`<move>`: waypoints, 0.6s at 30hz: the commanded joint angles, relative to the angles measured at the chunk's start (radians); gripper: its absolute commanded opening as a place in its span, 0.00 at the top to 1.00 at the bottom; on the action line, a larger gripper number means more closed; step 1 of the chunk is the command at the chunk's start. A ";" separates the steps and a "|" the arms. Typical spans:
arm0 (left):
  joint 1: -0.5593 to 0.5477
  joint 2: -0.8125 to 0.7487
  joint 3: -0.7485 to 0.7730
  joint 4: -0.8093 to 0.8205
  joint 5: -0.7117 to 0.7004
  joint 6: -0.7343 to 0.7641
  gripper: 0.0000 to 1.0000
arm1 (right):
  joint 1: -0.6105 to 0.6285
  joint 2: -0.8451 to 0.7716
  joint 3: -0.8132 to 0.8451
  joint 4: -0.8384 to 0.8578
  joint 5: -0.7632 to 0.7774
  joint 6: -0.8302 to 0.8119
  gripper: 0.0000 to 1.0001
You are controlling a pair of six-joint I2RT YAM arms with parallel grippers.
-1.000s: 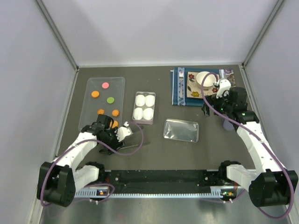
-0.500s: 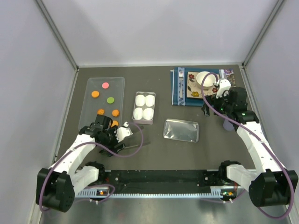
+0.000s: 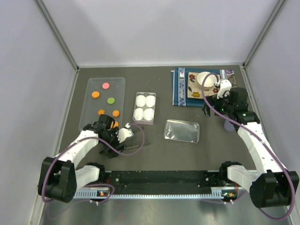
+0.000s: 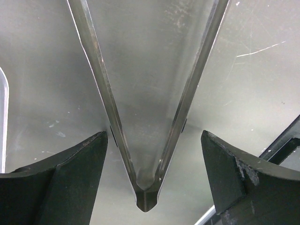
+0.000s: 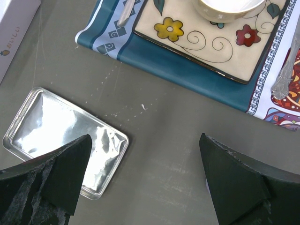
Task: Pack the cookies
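Shiny metal tongs (image 4: 146, 199), glossy silver tray (image 5: 65, 136)

Tongs (image 4: 146, 196): both arms cut off by top edge. Bowl (image 5: 232, 5) (cream, on flowered plate (image 5: 211, 44)): only lower part in frame. Orange cookie (image 3: 115, 124): partly hidden behind left arm (image 3: 86, 138).

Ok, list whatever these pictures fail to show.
1. Tongs tips: left wrist view, cut off by the top edge.
2. Near end of the tray: top view, the left arm covers it, so the cookie count is unsure.
3. Cup: right wrist view, mostly hidden behind the right-hand finger.
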 commanded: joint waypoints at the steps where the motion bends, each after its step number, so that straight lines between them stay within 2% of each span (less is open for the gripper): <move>1: 0.000 0.024 0.029 0.049 0.013 -0.001 0.14 | 0.013 0.003 0.055 0.020 0.005 -0.012 0.01; 10: 0.000 0.055 0.011 0.084 0.016 -0.007 0.16 | 0.013 0.004 0.056 0.020 0.004 -0.012 0.01; 18: -0.011 0.069 -0.024 0.107 0.021 0.028 0.22 | 0.013 0.006 0.056 0.021 0.005 -0.010 0.01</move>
